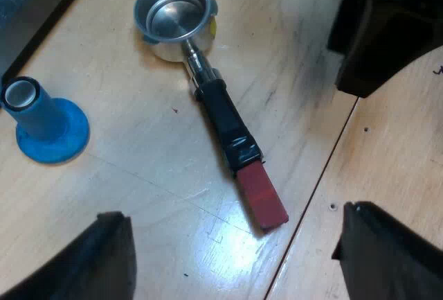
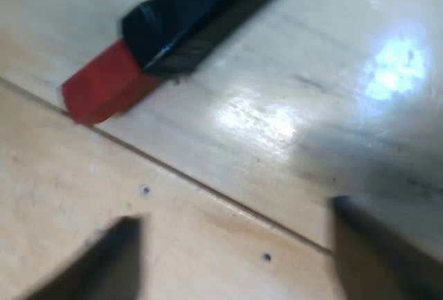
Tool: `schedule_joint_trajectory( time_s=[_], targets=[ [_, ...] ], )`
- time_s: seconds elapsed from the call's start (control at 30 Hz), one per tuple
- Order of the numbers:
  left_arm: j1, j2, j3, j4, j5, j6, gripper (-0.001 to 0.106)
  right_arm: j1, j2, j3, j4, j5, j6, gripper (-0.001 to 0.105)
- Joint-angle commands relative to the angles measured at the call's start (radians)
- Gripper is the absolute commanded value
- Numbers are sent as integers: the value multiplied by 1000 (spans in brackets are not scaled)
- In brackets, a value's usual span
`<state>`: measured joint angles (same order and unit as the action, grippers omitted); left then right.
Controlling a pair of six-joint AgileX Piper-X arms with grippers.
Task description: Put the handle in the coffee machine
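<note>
The metal holder (image 1: 174, 17) lies loose on the wooden table, its basket facing up. Its dark handle (image 1: 225, 123) ends in a red tip (image 1: 261, 195). My left gripper (image 1: 234, 213) hangs above the red end, open, with a finger on each side well clear of it and nothing between them. My right gripper (image 2: 235, 213) is low over the table, open and holding nothing, a short way from the red tip (image 2: 104, 85) and the black handle (image 2: 201, 16). The right arm's black body (image 1: 387, 37) hovers near the handle.
A blue tamper (image 1: 48, 123) stands upright on the table near the holder's basket. A dark edge of the espresso machine (image 1: 28, 2) runs beyond the tamper. A seam (image 1: 325, 175) between two table boards passes by the red tip.
</note>
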<state>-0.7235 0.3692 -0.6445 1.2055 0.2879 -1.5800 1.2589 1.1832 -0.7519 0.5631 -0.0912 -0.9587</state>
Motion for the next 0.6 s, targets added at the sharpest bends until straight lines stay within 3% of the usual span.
schedule_joint_trajectory(
  time_s=[0.03, 0.33, 0.6],
  targets=[
    [-6, 0, -8, 3, 3, -1, 64, 1, -28, -25, 35, 14, -72, 99],
    [-6, 0, -8, 3, 22, -9, 64, -11, -43, -176, 233, 194, -261, 95],
    [-6, 0, -8, 3, 31, -9, 64, -158, -40, -227, 281, 148, -435, 94]
  ],
)
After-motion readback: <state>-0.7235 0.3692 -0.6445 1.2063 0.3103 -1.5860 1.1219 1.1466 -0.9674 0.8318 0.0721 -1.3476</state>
